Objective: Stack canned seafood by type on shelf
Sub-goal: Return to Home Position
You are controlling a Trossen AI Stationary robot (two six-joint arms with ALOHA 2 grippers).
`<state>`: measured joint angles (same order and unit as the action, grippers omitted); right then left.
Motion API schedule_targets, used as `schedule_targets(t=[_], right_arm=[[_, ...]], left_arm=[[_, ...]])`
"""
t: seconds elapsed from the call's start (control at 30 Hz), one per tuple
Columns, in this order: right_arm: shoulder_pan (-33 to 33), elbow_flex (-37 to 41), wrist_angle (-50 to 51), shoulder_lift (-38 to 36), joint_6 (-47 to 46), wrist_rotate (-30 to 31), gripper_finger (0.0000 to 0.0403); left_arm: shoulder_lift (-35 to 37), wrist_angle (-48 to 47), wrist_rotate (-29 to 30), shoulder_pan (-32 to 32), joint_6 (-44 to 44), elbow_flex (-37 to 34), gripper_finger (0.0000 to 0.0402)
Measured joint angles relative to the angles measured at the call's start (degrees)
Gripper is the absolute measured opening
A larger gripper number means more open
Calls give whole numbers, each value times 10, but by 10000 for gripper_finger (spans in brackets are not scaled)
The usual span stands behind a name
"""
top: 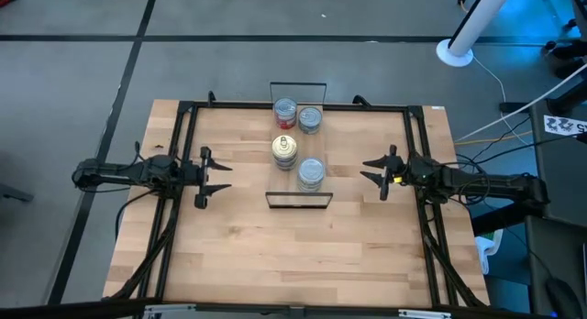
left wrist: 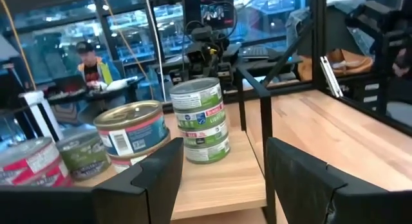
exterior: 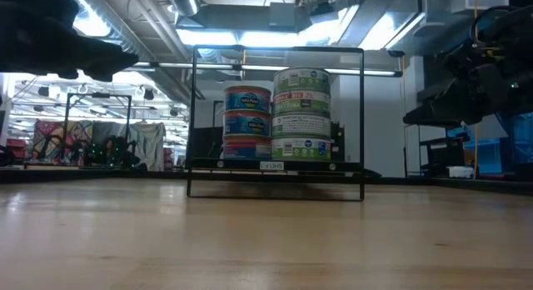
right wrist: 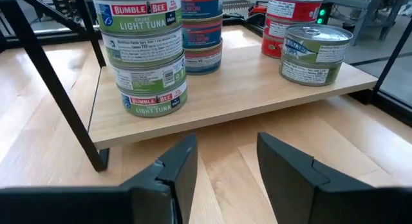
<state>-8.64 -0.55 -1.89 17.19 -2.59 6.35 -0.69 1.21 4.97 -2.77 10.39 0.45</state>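
Note:
The shelf, a narrow light-wood board with black wire end frames, lies mid-table running near to far. The tins stand on it in four spots: a green-labelled stack nearest the near end, a gold-topped blue-and-pink stack, a stack of two green tins and a red-labelled stack at the far end. In the low view, two stacks show inside the wire frame. My left gripper hovers open left of the shelf. My right gripper hovers open right of it. Both point at the tins.
A black frame runs around the tabletop, with rails along the left, right and far edges. Bare wood lies between each gripper and the shelf and across the near half of the table. A person sits in the room beyond the table.

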Motion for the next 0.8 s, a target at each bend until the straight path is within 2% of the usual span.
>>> schedule_targets(t=[0.23,0.43,0.53,0.8], right_arm=[[0,0,-4,2,0,0,161],[0,0,-7,2,0,0,161],[0,1,-7,0,0,0,161],[0,1,-5,-76,-1,1,161]], left_arm=[[0,0,0,10,-42,0,219],[-1,0,0,14,47,0,219],[-1,0,0,14,59,0,219],[-1,0,0,14,32,0,219]])
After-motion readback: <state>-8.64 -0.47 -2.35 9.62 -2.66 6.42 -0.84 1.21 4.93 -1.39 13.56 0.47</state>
